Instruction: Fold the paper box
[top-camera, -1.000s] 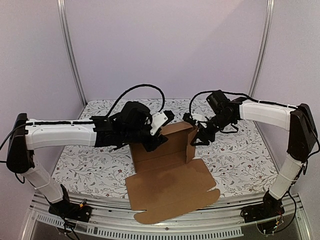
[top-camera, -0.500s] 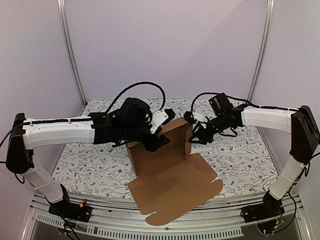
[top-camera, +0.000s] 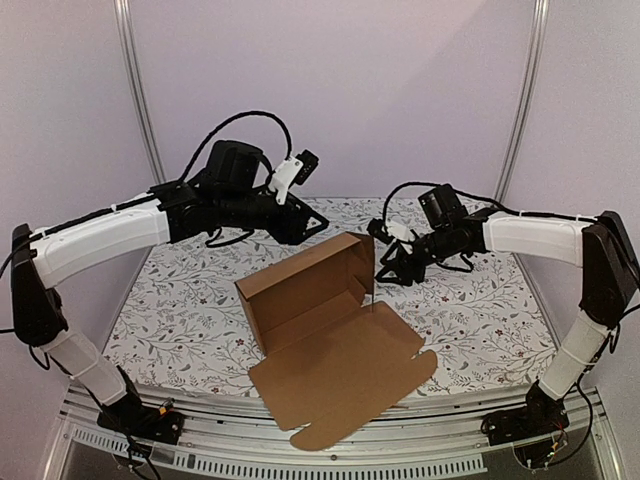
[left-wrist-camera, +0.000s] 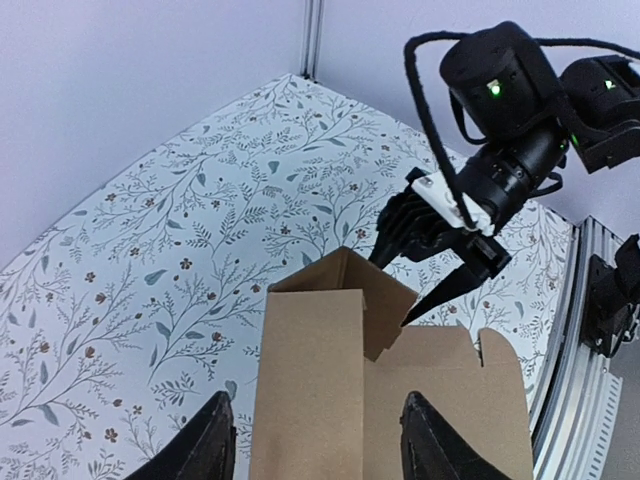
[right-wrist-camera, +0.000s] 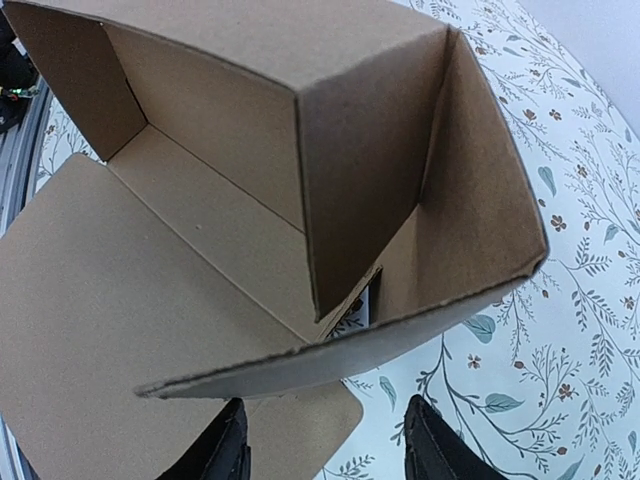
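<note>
The box (top-camera: 310, 310) sits mid-table, a shallow tray with its back and right walls up and its lid (top-camera: 340, 375) flat towards the near edge. A second ago the left gripper (left-wrist-camera: 318, 445) was low against the back wall. It has since risen and pulled away to the back left, jaws spread and empty. The box has swung a little, and its left end now shows clear of the arm. The walls stand with nothing gripping them, but the tray isn't formed yet; the loose flaps at its right end need folding in before the lid.

The right gripper (top-camera: 386, 268) hangs just beside the right wall, fingers apart, holding nothing. It could block that wall's flap or the lid as it swings over. The lid's front tab overhangs the cloth (top-camera: 180, 320) onto the rail (top-camera: 420, 440), which may snag it.
</note>
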